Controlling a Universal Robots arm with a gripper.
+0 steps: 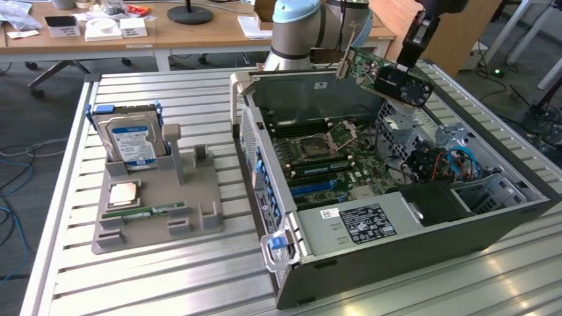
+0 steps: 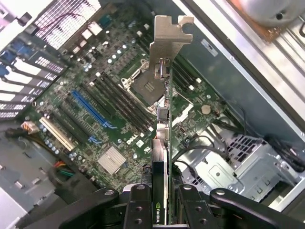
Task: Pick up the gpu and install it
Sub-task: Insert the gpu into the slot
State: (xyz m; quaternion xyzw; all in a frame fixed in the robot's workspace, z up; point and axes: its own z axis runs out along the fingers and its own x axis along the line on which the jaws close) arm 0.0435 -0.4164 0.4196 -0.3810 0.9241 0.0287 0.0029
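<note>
Place: probably robotics lab | cues: slatted metal bench (image 1: 176, 276), office desks (image 1: 176, 36), opened PC (image 1: 395, 257)

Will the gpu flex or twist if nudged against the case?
Probably stiff: the gpu hangs tilted from the gripper without sagging. It may pivot, gripped at one end. Likely fragile: bare components show.

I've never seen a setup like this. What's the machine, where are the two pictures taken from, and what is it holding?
It is one robot arm with a gripping hand. The exterior view comes from a camera off the arm; the wrist view from one on the wrist. On the slatted metal table stand an open computer case and a grey stand carrying a hard drive and a memory stick. The hand grips the gpu, tilted above the motherboard, not yet seated.
</note>
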